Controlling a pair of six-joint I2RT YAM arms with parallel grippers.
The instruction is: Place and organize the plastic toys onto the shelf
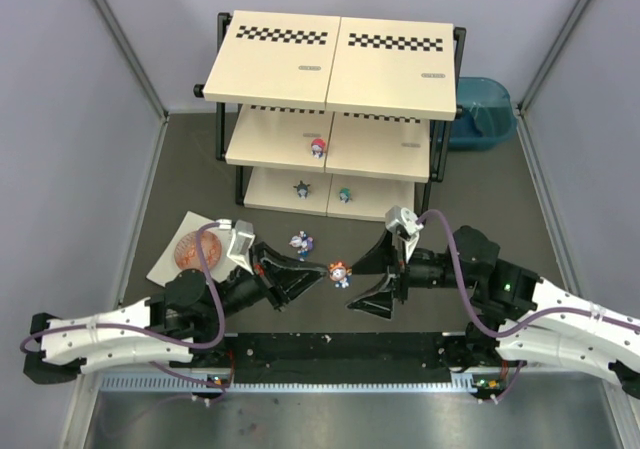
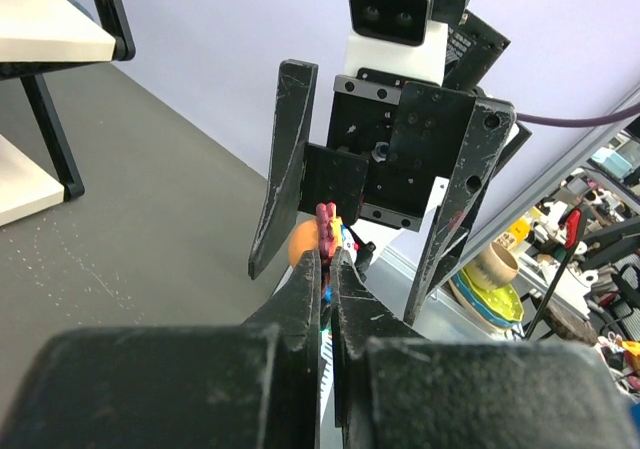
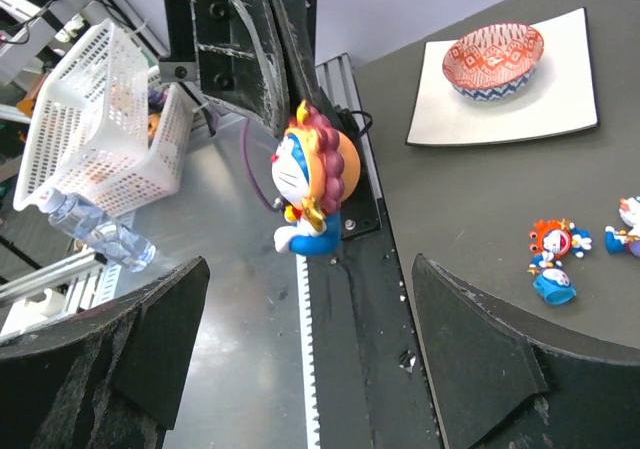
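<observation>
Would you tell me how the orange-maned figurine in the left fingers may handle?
The orange-maned figurine looks like rigid, glossy plastic, so probably light and slippery. Its big head over small feet suggests it tips easily.

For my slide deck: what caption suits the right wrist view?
The left hand holds an orange-headed toy in front of the open right hand.
</observation>
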